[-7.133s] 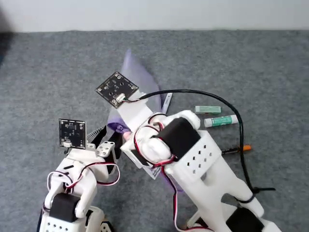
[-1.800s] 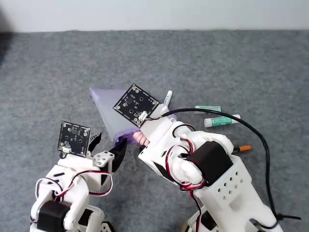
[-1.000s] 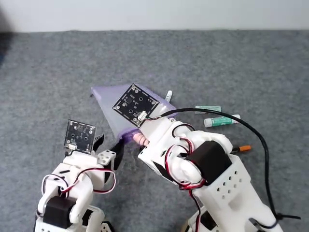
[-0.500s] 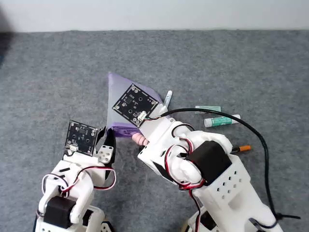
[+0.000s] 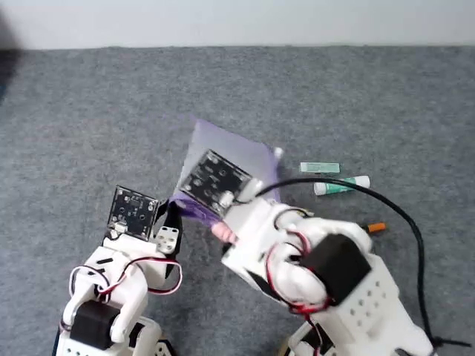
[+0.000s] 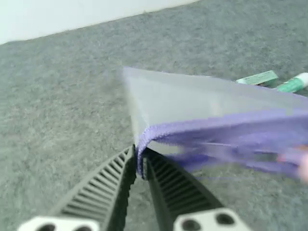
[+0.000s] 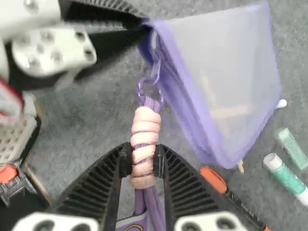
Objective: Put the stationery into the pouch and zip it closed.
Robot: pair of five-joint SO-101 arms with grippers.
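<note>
Currently we are pinching the soft, light pouch point(image 5: 237, 152) by its corner in the left claw point(image 6: 138, 162) and its pink cord pull point(image 7: 144, 130) in the right claw point(image 7: 142, 160), so it is hanging between them over the desk point(image 5: 371, 96) and, we judge, flopping wherever unheld.

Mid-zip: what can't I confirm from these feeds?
Zipper closure: high view, the camera board covers the pouch mouth; left wrist view, it smears out.
Pouch contents: right wrist view, only vague shapes through the wall.
Orange pen: high view, mostly under the right arm; right wrist view, cut by the edge.
White-tipped item: high view, only the tip clears the pouch.
</note>
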